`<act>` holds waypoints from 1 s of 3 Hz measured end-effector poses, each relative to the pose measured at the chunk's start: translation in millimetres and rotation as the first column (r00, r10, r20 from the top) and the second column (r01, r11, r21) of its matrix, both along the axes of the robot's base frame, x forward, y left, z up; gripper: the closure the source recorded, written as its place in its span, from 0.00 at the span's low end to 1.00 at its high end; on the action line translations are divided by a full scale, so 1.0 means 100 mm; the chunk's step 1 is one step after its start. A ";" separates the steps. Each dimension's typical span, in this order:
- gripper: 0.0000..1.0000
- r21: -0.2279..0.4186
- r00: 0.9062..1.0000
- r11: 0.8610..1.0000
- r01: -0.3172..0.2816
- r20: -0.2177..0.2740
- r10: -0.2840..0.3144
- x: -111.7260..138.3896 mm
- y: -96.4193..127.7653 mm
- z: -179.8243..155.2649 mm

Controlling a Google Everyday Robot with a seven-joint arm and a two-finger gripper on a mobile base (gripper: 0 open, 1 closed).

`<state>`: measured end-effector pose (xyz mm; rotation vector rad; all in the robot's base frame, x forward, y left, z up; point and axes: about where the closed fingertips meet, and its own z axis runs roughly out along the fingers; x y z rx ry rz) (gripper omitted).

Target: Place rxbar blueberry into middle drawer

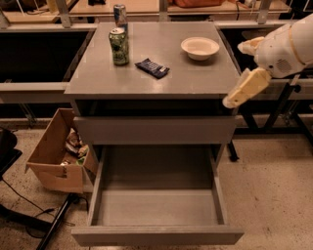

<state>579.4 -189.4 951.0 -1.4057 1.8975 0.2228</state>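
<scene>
Nearest, the middle drawer (156,235) stands pulled fully out toward the viewer, its plain grey front low in the scene and its shallow floor open to sight. On the floor to its left sits a cardboard box (51,168) with its flaps open and some packets inside (what they are I cannot tell). Above the open drawer, the upper drawer (154,129) is pushed in flush with the cabinet. At the right, just off the near right corner of the cabinet top (195,80), the gripper (234,74) hangs in the air with its two cream fingers (244,87) spread apart and nothing between them, well apart from every object. On the cabinet top the rxbar blueberry (152,68) lies flat, a little left of centre and turned at an angle. Just left of it and slightly farther stands a green can (119,46), upright. A white bowl (200,48) rests toward the right, and a second can (120,13) stands at the far edge behind the green one.
</scene>
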 end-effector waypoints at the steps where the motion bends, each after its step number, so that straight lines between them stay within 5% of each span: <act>1: 0.00 0.175 0.997 0.985 -0.008 0.074 -0.005 0.57 0.22 -0.11; 2: 0.00 0.175 0.997 0.984 -0.008 0.074 -0.005 0.57 0.22 -0.11; 3: 0.00 0.226 0.992 0.974 -0.023 0.123 -0.005 0.83 0.49 -0.14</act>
